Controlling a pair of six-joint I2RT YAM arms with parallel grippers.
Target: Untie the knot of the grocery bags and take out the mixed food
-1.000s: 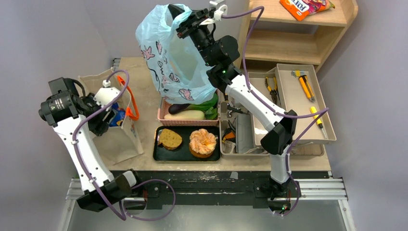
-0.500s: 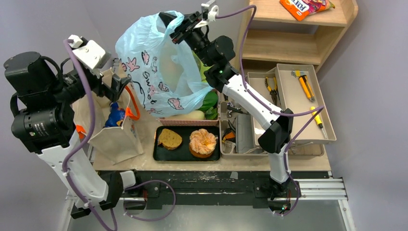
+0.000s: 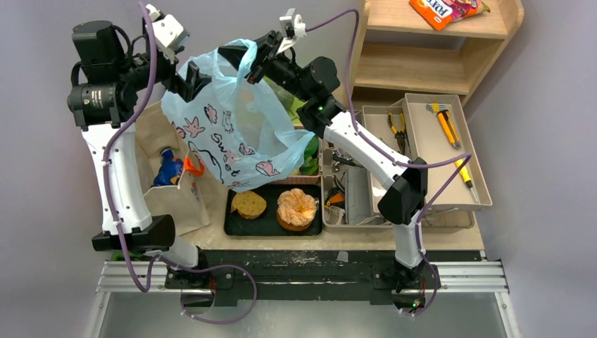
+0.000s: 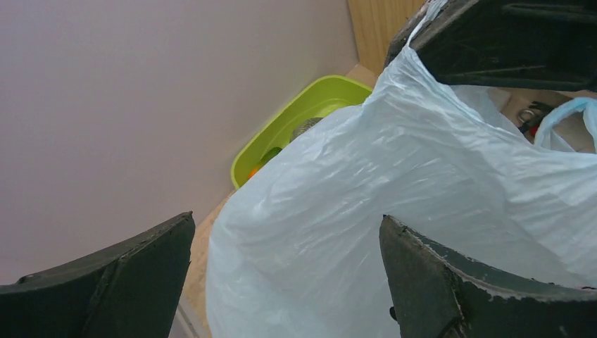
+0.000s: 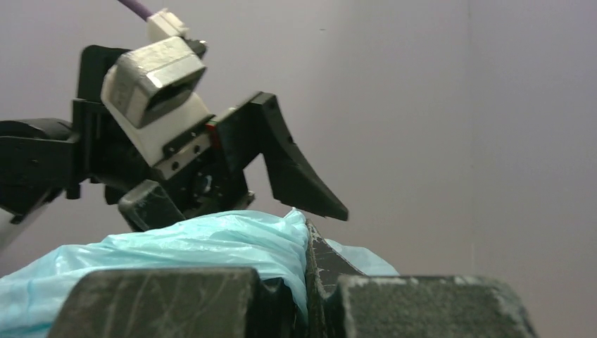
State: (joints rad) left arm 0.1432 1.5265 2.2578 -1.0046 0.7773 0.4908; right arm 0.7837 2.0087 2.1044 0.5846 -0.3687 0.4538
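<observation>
The bag [image 3: 232,134] covers nearly everything behind it, just a bit of greens [image 3: 308,156] poking out. Packet [image 3: 443,8] on the shelf [image 3: 415,67] gets cut off up top. Green tray [image 4: 303,116] is half hidden in the left wrist view.
</observation>
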